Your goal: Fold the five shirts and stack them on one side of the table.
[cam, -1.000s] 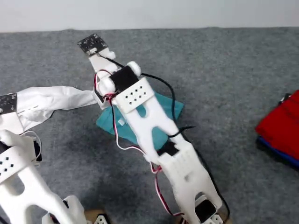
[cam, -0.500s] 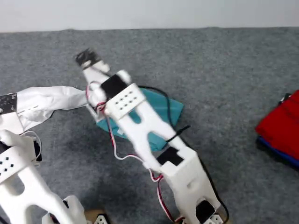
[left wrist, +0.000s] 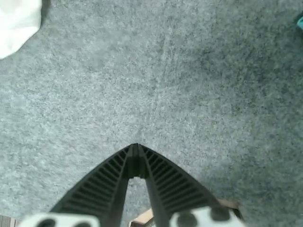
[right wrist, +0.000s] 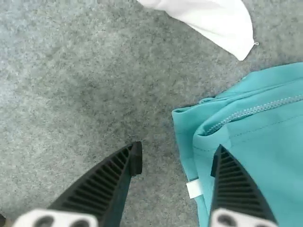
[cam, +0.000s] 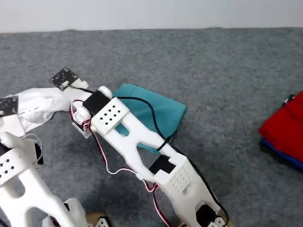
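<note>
1. The teal shirt (cam: pixel 158 111) lies folded near the middle of the grey desk (cam: pixel 236 61), a little toward the left edge. The right wrist view shows a stitched seam and a small white tag along its folded border.
2. The white shirt (cam: pixel 42 101) lies crumpled at the left edge. One end points toward the teal shirt, near it but with a strip of bare desk between them.
3. The right hand (right wrist: pixel 176 163) is open, its jaws spread wide. One fingertip is over the teal shirt's border and the other is over bare desk. I cannot tell whether either touches.
4. The right arm stretches from the near edge diagonally across part of the teal shirt, toward the white shirt.
5. The left hand (left wrist: pixel 137 147) is closed, its fingertips pressed together above bare desk by the near left corner. A corner of the white shirt lies nearby.
6. A red shirt (cam: pixel 284 124) rests on a blue shirt (cam: pixel 285 154) at the right edge, well apart from the others.
</note>
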Tool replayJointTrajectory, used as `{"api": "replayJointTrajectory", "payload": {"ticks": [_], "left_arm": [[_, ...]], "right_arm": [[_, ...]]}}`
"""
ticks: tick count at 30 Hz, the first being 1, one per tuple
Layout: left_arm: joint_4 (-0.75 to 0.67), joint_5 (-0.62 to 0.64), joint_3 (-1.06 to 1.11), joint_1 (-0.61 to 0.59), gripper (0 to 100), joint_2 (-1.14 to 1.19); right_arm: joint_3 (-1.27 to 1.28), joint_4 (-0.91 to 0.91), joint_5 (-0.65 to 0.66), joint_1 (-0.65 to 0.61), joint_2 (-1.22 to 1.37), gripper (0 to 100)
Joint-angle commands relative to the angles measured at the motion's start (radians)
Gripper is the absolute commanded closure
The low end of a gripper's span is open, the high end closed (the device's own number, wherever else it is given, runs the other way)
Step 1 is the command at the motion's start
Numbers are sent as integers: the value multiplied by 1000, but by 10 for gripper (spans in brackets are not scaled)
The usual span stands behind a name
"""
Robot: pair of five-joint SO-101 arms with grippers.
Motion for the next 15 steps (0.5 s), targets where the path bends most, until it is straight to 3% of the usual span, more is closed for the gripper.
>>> {"api": "replayJointTrajectory", "payload": {"ticks": [1,5,9,15], "left_arm": [[-21,-3,16,-2,997,-6],[-21,-8,24,-2,997,-6],[-25,-8,18,3,997,-6],[-43,-8,22,5,997,-6]], "right_arm": [[-38,8,11,7,-38,748],[-104,85,11,45,-51,817],[-132,168,14,107,-51,986],[-126,199,11,211,-41,990]]}}
